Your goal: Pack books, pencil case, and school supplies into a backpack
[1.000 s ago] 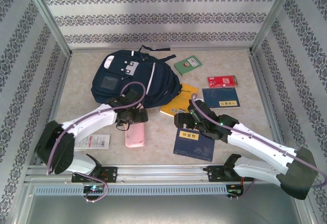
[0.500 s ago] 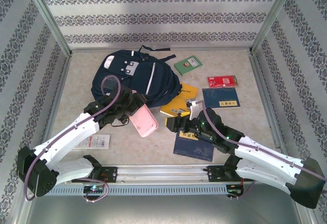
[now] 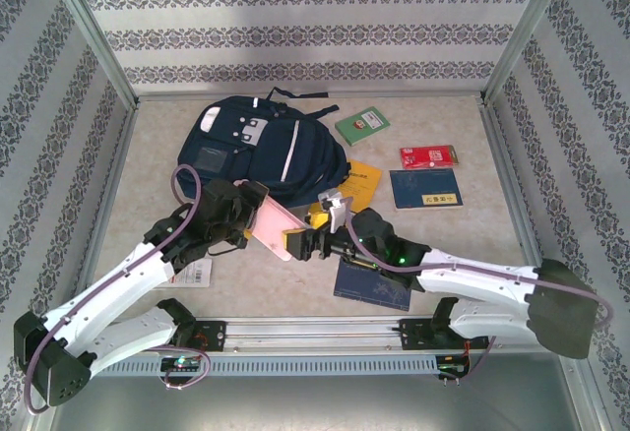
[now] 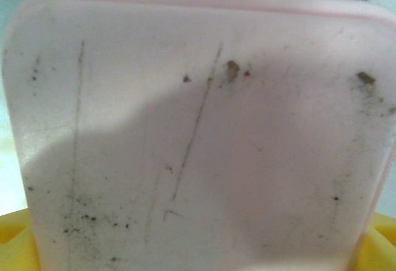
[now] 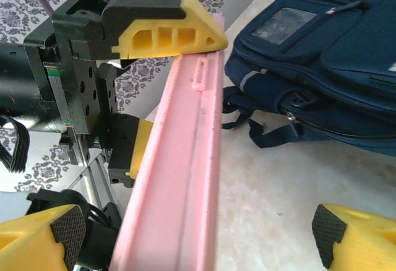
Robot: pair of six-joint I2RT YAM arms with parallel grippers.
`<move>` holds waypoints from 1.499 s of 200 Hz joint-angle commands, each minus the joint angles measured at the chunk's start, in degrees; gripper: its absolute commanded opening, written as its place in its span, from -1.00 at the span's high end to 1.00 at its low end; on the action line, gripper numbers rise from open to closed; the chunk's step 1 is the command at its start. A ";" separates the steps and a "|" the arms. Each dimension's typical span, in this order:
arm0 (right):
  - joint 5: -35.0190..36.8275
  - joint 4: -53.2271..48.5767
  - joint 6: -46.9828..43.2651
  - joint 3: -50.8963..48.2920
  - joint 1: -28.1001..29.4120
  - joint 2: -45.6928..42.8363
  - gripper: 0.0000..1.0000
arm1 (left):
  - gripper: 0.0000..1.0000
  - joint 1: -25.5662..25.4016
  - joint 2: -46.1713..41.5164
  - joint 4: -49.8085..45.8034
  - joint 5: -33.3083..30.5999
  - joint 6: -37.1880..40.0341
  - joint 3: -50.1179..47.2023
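Note:
My left gripper (image 3: 260, 216) is shut across the width of the pink pencil case (image 3: 279, 229) and holds it tilted above the table, in front of the navy backpack (image 3: 258, 151). In the left wrist view the pencil case (image 4: 198, 135) covers nearly everything. My right gripper (image 3: 307, 240) is open, its jaws either side of the free end of the pencil case (image 5: 185, 172), and the left gripper's yellow finger (image 5: 167, 33) clamps the case's upper edge. The orange-yellow book (image 3: 356, 181) and two navy books (image 3: 425, 188) (image 3: 374, 283) lie on the table.
A green booklet (image 3: 361, 125) and a red booklet (image 3: 425, 156) lie at the back right. A white packet (image 3: 194, 272) sits partly under my left arm. The backpack (image 5: 322, 54) lies flat with its straps trailing. Frame posts and patterned walls close in the table.
The left gripper has lifted the pencil case off the table and carried it almost straight up. The right arm has swung left, bringing its open jaws around the case's end.

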 commanded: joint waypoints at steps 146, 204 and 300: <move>1.61 11.71 8.64 4.93 2.63 12.19 0.14 | -0.41 -0.73 -3.87 3.57 -2.56 -3.41 -2.80; 6.01 9.94 6.33 3.09 2.67 8.55 0.32 | -0.81 -0.80 -3.94 1.68 -3.33 -1.27 -1.30; 5.34 6.08 9.30 2.96 0.00 6.28 0.47 | -0.99 -0.73 -0.35 1.50 -3.35 6.00 2.13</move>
